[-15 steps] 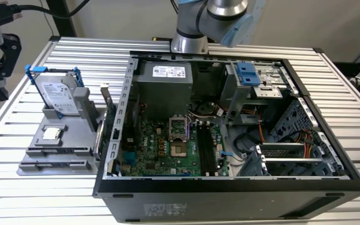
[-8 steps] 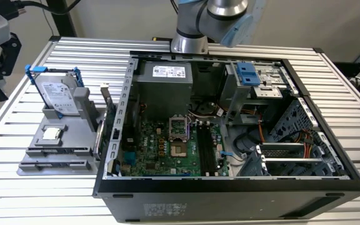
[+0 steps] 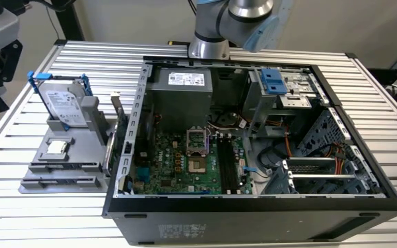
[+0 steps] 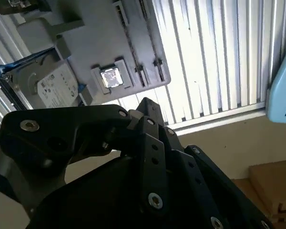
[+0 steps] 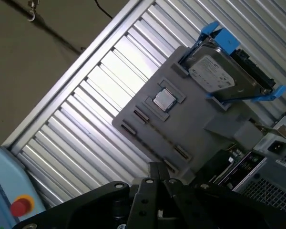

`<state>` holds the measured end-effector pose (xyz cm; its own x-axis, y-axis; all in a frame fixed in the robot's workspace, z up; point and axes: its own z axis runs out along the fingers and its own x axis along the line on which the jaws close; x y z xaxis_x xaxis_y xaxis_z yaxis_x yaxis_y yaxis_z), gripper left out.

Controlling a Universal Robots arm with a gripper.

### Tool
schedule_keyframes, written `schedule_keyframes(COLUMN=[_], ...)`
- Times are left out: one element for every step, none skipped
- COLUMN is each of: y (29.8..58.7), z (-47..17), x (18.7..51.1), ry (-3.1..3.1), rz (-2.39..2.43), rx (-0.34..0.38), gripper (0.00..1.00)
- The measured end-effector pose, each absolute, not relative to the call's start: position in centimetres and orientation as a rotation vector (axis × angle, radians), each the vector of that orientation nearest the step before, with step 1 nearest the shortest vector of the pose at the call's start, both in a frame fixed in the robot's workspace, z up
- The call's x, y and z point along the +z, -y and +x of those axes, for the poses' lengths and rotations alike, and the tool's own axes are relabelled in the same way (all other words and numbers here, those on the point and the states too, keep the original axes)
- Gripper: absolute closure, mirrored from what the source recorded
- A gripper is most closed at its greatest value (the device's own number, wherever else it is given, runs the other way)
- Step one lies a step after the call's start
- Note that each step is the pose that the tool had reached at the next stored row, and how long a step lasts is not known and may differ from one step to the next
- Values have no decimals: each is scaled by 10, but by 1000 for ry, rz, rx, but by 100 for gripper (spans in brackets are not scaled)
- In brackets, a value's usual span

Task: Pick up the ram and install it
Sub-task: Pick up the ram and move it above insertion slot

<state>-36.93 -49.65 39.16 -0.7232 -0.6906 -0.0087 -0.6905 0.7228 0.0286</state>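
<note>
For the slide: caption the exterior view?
Open black computer case on slatted metal table; grey fixture tray alongside holds a silver hard drive in blue bracket.

A ribbed silver aluminium table [image 3: 381,98] is carrying an open black computer case [image 3: 254,222] and, at the exterior view's left, a grey plastic holder [image 3: 81,155].

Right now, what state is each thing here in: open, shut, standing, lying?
Computer case: open, side panel off, lying on its side.
Hard drive: standing tilted in the gray holder.
Processor chip: lying flat in the holder's recess.
Gripper: in the air, apart from the holder.
</note>
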Motion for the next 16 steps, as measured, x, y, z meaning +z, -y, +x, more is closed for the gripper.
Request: schedule_keyframes(y=[497, 497, 496, 497, 497, 496, 496, 496, 497, 497, 497, 497, 497, 497, 497, 497], z=[-369, -369, -369, -369, -369, -369, -369, -369, -369, -369, -369, -369, -369, -369, -369, -369], x=[392, 392, 392, 392, 392, 392, 392, 392, 392, 392, 392, 392, 392, 392, 392, 392], ry=[2902, 2891, 2880, 2868, 2856, 2844, 2833, 2819, 2806, 2793, 2780, 2766, 2752, 2739, 2724, 2709], rz=[1194, 1220, 1246, 1272, 1298, 1323, 1347, 1375, 1401, 1426, 1451, 1477, 1502, 1525, 1551, 1576], rx=[-47, -47, -47, -47, -46, -46, -46, -46, -46, -46, -46, -46, -46, -46, -46, -46], gripper=[100, 100, 100, 100, 100, 100, 100, 100, 100, 100, 100, 100, 100, 100, 100, 100])
